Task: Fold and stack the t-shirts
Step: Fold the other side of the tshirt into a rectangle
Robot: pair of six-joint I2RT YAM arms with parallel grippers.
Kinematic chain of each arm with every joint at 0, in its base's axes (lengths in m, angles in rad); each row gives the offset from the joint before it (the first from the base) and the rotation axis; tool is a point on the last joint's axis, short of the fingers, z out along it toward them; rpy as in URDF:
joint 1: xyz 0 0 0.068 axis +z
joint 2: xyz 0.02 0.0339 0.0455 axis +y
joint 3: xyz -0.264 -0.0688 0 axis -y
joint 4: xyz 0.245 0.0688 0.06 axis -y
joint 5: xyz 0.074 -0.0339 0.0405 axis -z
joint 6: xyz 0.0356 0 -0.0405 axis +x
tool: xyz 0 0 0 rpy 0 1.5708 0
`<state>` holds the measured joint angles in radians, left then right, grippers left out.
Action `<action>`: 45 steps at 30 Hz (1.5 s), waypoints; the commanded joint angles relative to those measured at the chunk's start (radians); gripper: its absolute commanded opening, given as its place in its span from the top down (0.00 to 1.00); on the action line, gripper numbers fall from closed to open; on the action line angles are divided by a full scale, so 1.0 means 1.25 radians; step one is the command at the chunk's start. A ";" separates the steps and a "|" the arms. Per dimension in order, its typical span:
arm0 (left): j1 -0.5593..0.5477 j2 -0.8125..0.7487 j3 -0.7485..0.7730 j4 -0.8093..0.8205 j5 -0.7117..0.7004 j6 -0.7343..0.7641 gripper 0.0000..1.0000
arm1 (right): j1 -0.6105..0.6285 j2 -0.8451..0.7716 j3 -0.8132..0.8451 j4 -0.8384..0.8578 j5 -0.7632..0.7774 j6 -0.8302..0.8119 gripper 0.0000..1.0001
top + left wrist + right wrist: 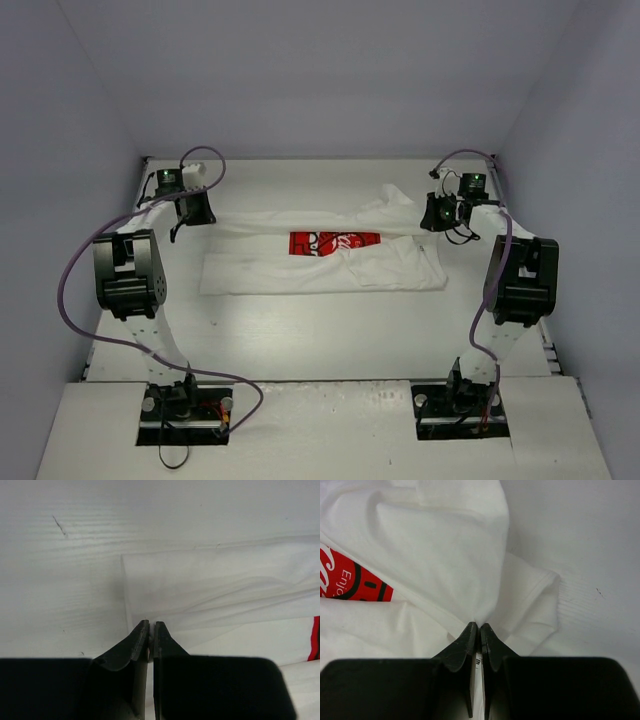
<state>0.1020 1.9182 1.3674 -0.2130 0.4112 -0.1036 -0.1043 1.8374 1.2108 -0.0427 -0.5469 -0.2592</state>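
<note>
Stretching the t-shirt (320, 272) between them, left gripper (150, 624) and right gripper (479, 626) apparently pinch cloth above the table (300, 340).

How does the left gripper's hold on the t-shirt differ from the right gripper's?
The left gripper pinches a flat, straight-edged end of the t-shirt; right gripper pinches gathered cloth with folds fanning out. A hemmed sleeve lies beside the right gripper, none shows beside the left. The red print sits close to the right gripper, far from the left. Both are shut on the shirt.
</note>
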 commanded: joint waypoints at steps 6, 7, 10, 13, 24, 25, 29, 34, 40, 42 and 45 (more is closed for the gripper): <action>0.007 -0.071 -0.030 0.083 -0.021 0.017 1.00 | -0.005 -0.045 0.003 0.026 0.025 0.005 0.98; 0.007 -0.070 -0.030 0.084 -0.024 0.017 1.00 | -0.006 -0.045 0.003 0.026 0.024 0.005 0.98; 0.005 -0.060 -0.025 0.080 -0.039 0.022 1.00 | -0.004 -0.041 -0.002 0.031 0.023 0.011 0.97; 0.005 -0.057 -0.034 0.085 -0.044 0.025 0.99 | -0.005 -0.046 -0.012 0.048 0.028 0.016 0.93; 0.005 -0.154 -0.098 0.157 -0.099 -0.051 0.53 | -0.001 -0.129 -0.055 0.046 0.066 0.106 0.46; 0.005 -0.171 -0.098 0.158 -0.107 -0.063 0.50 | -0.001 -0.154 -0.053 0.048 0.072 0.110 0.40; -0.028 -0.170 0.016 0.086 -0.095 -0.107 0.49 | -0.001 -0.171 0.000 0.045 0.045 0.109 0.35; -0.160 -0.089 0.183 -0.023 -0.079 -0.139 0.48 | -0.001 -0.083 0.120 0.045 -0.025 0.132 0.50; -0.304 0.038 0.335 -0.042 0.007 -0.262 0.48 | 0.011 0.081 0.250 0.044 -0.117 0.142 0.34; -0.333 0.080 0.364 -0.042 0.018 -0.270 0.48 | 0.019 0.109 0.276 0.045 -0.132 0.133 0.30; -0.383 0.134 0.416 -0.040 0.038 -0.278 0.48 | 0.036 0.170 0.328 0.045 -0.163 0.112 0.26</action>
<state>-0.3334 2.0511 1.8133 -0.2453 0.4046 -0.3925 -0.0894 2.0021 1.5402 -0.0068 -0.6492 -0.0996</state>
